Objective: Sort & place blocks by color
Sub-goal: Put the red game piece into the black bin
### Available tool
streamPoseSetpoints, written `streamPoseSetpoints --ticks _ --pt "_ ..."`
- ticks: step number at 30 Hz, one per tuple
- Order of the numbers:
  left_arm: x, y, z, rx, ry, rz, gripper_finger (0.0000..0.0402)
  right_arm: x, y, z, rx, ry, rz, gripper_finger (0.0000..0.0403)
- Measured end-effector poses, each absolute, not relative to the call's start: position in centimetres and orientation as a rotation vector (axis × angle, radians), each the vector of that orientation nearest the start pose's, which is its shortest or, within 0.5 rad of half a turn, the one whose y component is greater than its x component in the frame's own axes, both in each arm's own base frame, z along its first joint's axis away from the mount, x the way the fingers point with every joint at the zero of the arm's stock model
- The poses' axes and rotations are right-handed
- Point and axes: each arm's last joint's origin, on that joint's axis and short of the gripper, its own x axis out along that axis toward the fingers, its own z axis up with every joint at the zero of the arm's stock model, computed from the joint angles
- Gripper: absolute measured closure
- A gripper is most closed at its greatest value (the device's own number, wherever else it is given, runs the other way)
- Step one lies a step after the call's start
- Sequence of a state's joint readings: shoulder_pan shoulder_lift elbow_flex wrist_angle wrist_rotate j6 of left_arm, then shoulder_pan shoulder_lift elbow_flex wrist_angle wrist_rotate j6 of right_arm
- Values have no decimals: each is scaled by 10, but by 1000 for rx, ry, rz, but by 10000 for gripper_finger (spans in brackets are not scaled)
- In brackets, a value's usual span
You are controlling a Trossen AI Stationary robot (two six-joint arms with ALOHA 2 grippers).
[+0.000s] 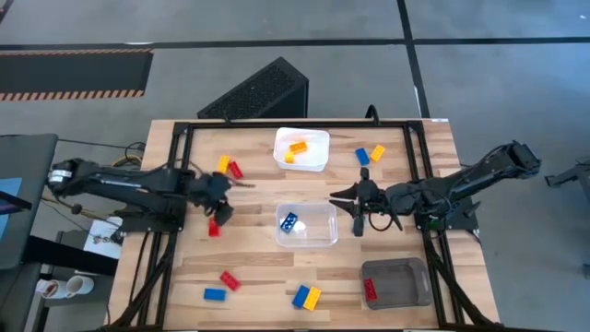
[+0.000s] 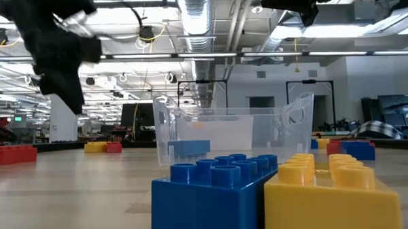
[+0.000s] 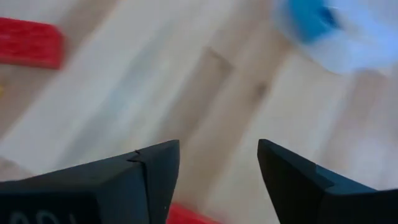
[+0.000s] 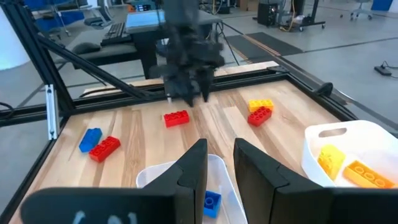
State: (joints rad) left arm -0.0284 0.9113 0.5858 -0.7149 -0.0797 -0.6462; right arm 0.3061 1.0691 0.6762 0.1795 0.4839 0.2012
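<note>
My left gripper (image 1: 219, 201) is open and hovers just above a lone red block (image 1: 214, 227) on the table's left half; in the left wrist view that block (image 3: 186, 215) peeks out below the spread fingers. From the right wrist view, the left gripper (image 4: 186, 93) stands clear of the red block (image 4: 176, 118). My right gripper (image 1: 356, 199) is only slightly open and empty at the right side of the clear tray (image 1: 323, 238), which holds a blue block (image 1: 289, 222), also seen as the blue block (image 4: 211, 200). Other red, blue and yellow blocks lie flat on the table.
A white tray (image 1: 315, 162) at the far middle holds orange blocks (image 1: 296, 148). A grey tray (image 1: 406, 273) at the near right holds a red block (image 1: 370, 289). Loose pairs lie at far left (image 1: 229, 167), far right (image 1: 370, 154), near left (image 1: 221, 287) and near middle (image 1: 307, 297).
</note>
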Motion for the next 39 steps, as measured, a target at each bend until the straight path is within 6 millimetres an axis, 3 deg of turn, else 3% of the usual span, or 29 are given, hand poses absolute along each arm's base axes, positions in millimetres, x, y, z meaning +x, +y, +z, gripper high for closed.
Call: streamPoseSetpoints --ticks 4,9,16,20,26,39 --pt "151 -24 216 -580 958 299 219 227 58 277 128 175 -194 302" --pt "141 -39 213 -586 1009 332 231 221 67 279 119 178 -142 302" --pt "127 -39 203 -603 1136 524 232 191 83 299 84 114 -11 302" --pt "126 -37 201 -575 1134 584 227 182 88 305 72 82 -30 302" --pt "127 -37 199 -583 1141 610 192 189 90 297 42 114 -97 302" --pt "143 -44 176 -648 1291 744 73 201 78 291 49 134 -169 302"
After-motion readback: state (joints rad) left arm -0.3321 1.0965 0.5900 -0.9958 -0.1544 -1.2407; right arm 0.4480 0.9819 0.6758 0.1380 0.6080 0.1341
